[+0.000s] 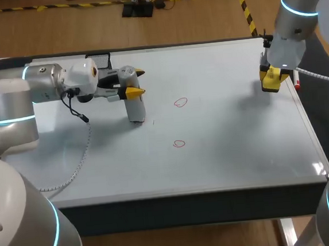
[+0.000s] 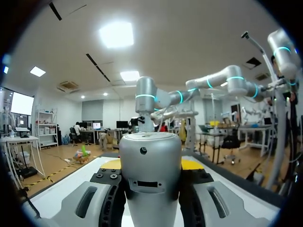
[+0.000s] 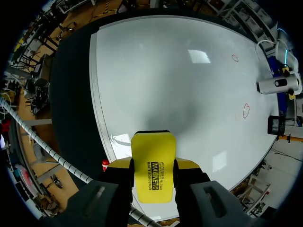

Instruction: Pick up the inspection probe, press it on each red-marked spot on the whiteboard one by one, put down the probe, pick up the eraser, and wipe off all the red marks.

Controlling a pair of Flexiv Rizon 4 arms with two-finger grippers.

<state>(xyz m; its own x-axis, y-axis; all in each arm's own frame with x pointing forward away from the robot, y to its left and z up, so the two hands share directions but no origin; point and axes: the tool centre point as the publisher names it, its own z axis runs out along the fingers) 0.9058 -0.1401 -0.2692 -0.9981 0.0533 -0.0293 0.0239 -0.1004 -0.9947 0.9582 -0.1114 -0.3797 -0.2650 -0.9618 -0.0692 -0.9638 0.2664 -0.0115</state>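
A grey cylindrical probe (image 1: 134, 105) stands upright with its tip on the whiteboard (image 1: 230, 146), left of centre. My left gripper (image 1: 137, 82) is shut on its upper part; in the left wrist view the probe (image 2: 150, 179) fills the space between the fingers. Two red marks lie to its right, one (image 1: 180, 102) close by and another (image 1: 179, 143) nearer the front. My right gripper (image 1: 273, 80) hangs over the board's far right edge, shut on a yellow eraser (image 3: 152, 156). In the right wrist view both red marks (image 3: 235, 58) (image 3: 246, 111) and the probe (image 3: 279, 84) show far ahead.
A small black box (image 1: 98, 59) sits at the board's back left corner. A small red object (image 1: 297, 86) lies at the right edge beside the right gripper. A coiled cable (image 1: 78, 159) from the left arm trails over the board's left part.
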